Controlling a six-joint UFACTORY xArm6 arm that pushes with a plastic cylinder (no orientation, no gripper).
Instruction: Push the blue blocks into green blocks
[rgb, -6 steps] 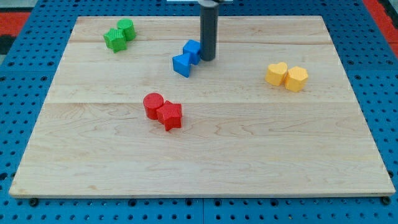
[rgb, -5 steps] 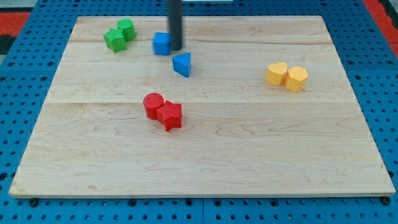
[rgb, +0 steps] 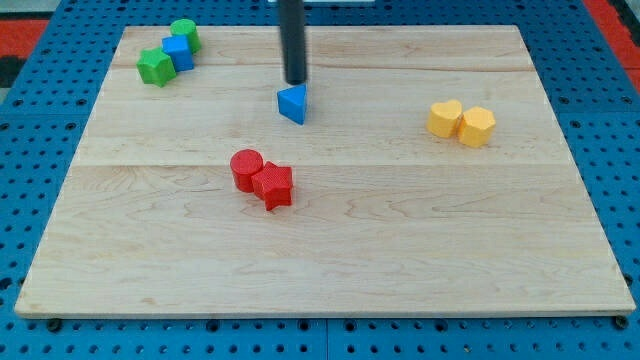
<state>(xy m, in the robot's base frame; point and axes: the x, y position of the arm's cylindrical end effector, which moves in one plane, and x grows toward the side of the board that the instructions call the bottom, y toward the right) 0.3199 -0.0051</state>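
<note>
My tip (rgb: 296, 82) stands near the far edge of the worktop (rgb: 400, 250), a little left of its middle, just behind the blue triangular block (rgb: 293, 103) and very close to it; whether it touches that block cannot be told; the arm carries no pincer, only the straight dark rod, so nothing is grasped

The blue triangular block lies alone, well apart from every other block; the blue cube (rgb: 179, 52) sits in the far left corner of the worktop, wedged between the two green blocks and touching both; the green round block (rgb: 184, 35) is just behind it, nearest the far edge, and the green star-like block (rgb: 153, 67) is just in front of it and to its left, nearest the left edge; these three form a short slanting row

Two red blocks lie near the middle of the worktop, left of centre: the red cylinder (rgb: 246, 169) and, touching it on the side toward the near edge and the right, the red star-shaped block (rgb: 273, 186); two yellow blocks lie toward the right edge, touching each other: the yellow heart-shaped block (rgb: 445, 117) on the left and the yellow hexagonal block (rgb: 477, 126) on the right; both pairs are well apart from my tip
</note>
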